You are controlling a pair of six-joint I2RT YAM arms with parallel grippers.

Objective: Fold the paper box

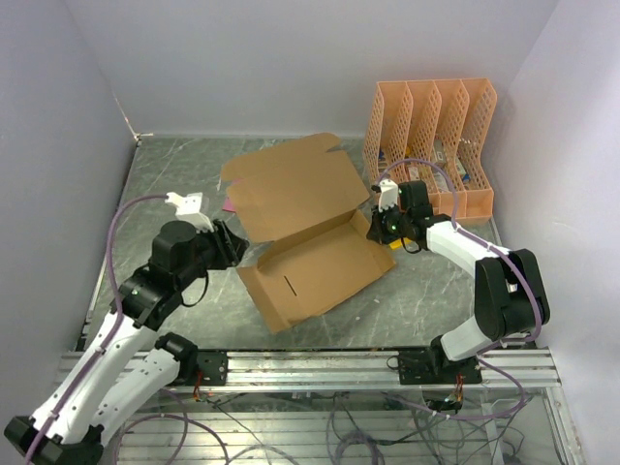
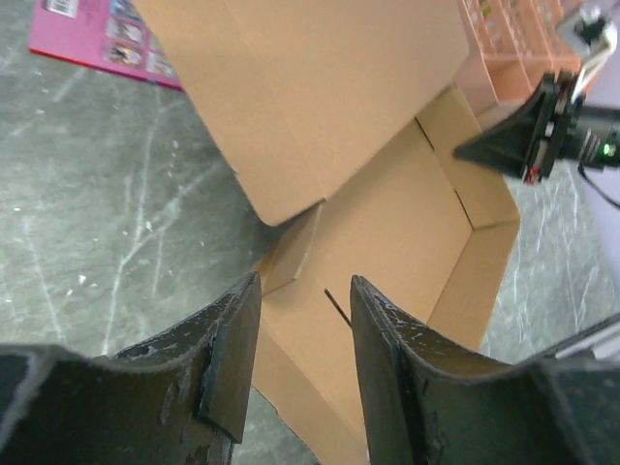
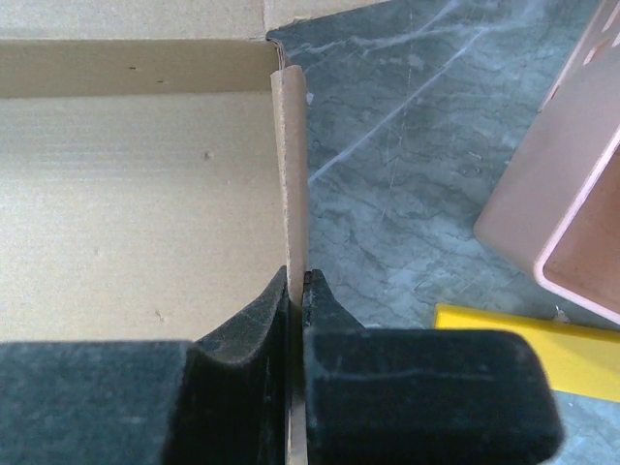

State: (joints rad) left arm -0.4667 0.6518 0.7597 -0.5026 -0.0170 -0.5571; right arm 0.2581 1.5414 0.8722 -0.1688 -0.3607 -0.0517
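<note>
The brown cardboard paper box (image 1: 315, 260) lies mid-table as a shallow tray with its walls up and a wide lid flap (image 1: 291, 184) leaning up and back. My right gripper (image 1: 376, 226) is shut on the tray's right end wall (image 3: 291, 174), one finger on each side of it. My left gripper (image 1: 235, 247) is open and empty, just left of the tray's back left corner, not touching it. In the left wrist view its fingers (image 2: 231, 358) frame the tray floor (image 2: 387, 242) and a slot (image 2: 338, 308).
An orange lattice file organizer (image 1: 431, 140) stands at the back right, close behind my right gripper. A pink printed card (image 2: 97, 44) lies left of the lid flap. A yellow piece (image 3: 523, 344) lies on the table by the right gripper. Walls close in three sides.
</note>
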